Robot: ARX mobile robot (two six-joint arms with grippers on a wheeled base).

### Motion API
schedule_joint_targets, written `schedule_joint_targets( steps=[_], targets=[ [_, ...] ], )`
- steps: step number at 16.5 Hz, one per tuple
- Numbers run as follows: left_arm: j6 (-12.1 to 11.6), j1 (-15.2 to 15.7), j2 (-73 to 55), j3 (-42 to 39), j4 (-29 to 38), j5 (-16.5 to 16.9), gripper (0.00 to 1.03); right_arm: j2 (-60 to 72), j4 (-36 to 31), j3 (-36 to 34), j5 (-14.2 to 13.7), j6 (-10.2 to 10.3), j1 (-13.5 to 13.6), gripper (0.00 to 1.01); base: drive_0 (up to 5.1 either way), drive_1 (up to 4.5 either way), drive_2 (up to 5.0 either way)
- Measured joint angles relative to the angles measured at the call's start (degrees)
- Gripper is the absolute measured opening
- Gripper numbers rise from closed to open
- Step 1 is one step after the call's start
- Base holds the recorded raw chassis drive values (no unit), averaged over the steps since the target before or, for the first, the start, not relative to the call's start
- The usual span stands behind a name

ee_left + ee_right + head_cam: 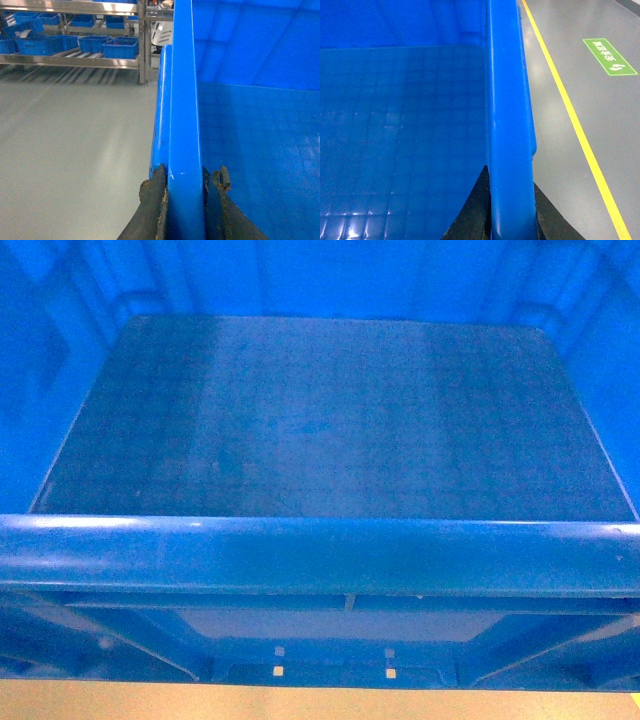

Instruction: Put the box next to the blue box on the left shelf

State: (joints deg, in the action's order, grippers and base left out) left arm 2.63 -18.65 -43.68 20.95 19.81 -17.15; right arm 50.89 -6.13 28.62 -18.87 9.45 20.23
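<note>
Box (320,550) held aloft, filling head view; left pincer (185,200) and right pincer (510,210) clamped on opposite rims. Best kept level, grips even, heading for distant shelf (75,60).

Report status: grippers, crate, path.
Left gripper shut on box rim, right gripper likewise. Box held up, empty. Shelf with blue crates across open floor, nothing between.
</note>
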Motion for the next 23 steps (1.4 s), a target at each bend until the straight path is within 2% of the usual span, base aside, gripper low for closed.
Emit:
schedule_joint_targets(
  steps=[23],
  targets=[
    [0.1,0.0,-0.1,0.0,-0.1,0.0,0.09,0.1,0.0,0.0,0.0,0.0,0.0,0.09,0.0,4.23,-4.1]
  ],
)
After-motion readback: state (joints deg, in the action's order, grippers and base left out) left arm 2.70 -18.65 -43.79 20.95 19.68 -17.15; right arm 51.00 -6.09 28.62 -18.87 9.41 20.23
